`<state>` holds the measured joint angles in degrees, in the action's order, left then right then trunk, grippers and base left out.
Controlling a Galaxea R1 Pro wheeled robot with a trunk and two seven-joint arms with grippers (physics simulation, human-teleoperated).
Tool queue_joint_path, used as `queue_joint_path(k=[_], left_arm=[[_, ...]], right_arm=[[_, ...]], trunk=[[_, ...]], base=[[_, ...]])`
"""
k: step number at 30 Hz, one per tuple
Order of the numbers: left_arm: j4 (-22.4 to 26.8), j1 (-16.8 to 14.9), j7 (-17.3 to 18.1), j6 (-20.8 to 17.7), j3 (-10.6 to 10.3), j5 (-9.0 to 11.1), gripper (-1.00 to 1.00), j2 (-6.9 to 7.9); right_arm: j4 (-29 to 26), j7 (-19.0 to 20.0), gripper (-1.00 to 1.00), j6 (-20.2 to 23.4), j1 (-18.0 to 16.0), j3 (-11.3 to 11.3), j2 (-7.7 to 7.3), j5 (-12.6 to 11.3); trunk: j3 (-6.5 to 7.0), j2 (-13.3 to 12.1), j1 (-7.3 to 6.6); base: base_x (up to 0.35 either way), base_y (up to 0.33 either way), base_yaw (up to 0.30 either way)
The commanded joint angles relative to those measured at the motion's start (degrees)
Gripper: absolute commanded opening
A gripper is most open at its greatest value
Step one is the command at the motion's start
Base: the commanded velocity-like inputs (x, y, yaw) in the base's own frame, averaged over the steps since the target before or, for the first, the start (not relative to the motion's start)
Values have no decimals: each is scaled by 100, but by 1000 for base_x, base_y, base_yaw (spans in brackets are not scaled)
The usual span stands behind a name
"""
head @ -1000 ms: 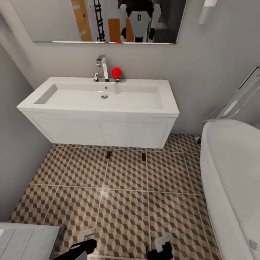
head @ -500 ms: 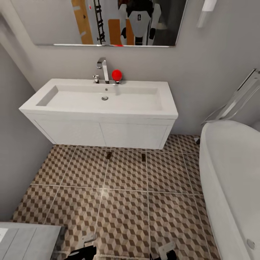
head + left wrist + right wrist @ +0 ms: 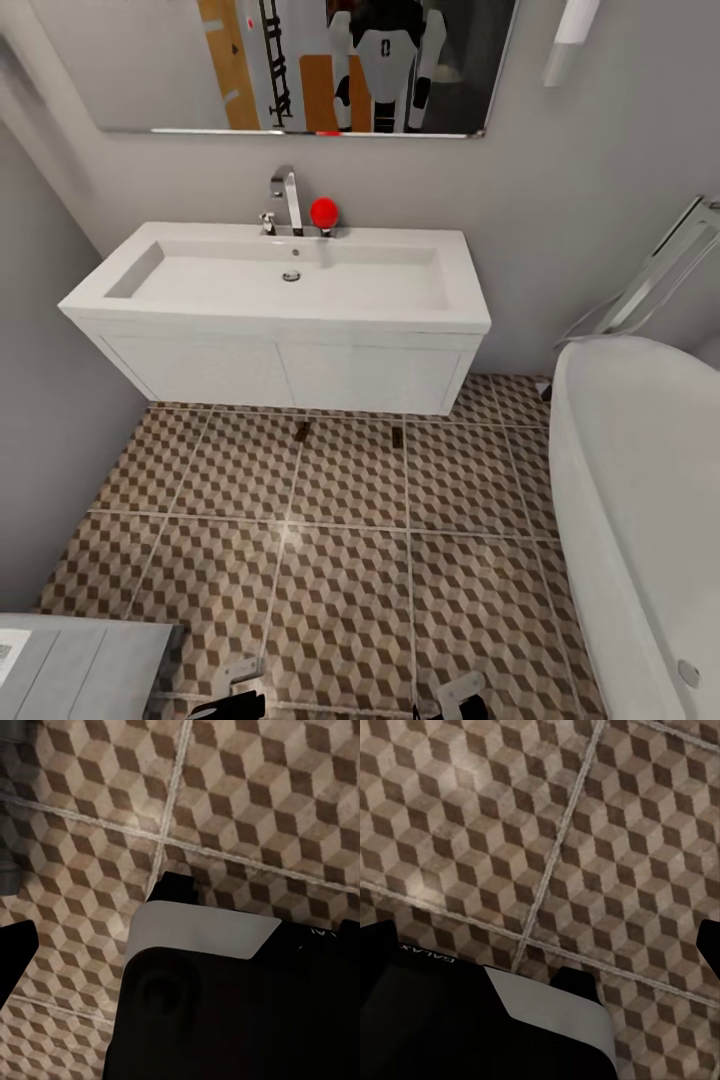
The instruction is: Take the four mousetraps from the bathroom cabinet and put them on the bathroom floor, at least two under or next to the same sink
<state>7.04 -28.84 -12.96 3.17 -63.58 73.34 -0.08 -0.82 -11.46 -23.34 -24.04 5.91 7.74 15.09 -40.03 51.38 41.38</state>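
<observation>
Your whole view has drifted back and down a little since a second ago, so the grippers sit lower at the head view's bottom edge. Two small dark mousetraps lie on the cube-patterned brown and beige tiled floor, just before the wide white wall-hung sink. I judge two are placed and you're backing off to fetch the rest. Your left gripper and right gripper hang over bare tiles with fingers apart, holding nothing. Next, turn toward the cabinet.
</observation>
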Motion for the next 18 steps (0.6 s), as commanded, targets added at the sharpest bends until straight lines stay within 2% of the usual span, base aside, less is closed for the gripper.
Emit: queue_joint_path(k=[1, 9, 16, 18], left_arm=[[8, -1, -31, 17, -48, 50, 100, 1], [10, 1, -31, 17, -50, 49, 100, 13], [8, 4, -30, 17, -50, 52, 100, 16], [1, 15, -27, 17, -50, 51, 100, 16]], right_arm=[[9, -58, 100, -1, -4, 44, 1, 29], [12, -58, 100, -12, -4, 44, -17, 23], [11, -58, 100, -13, -4, 42, -26, 13], [11, -58, 100, -13, -4, 42, -26, 12]], trunk=[[15, -38, -22], [158, -359, -198], [301, -640, -351], [308, -640, -351]], base=[[0, 0, 0], [0, 0, 0], [0, 0, -222], [0, 0, -264]])
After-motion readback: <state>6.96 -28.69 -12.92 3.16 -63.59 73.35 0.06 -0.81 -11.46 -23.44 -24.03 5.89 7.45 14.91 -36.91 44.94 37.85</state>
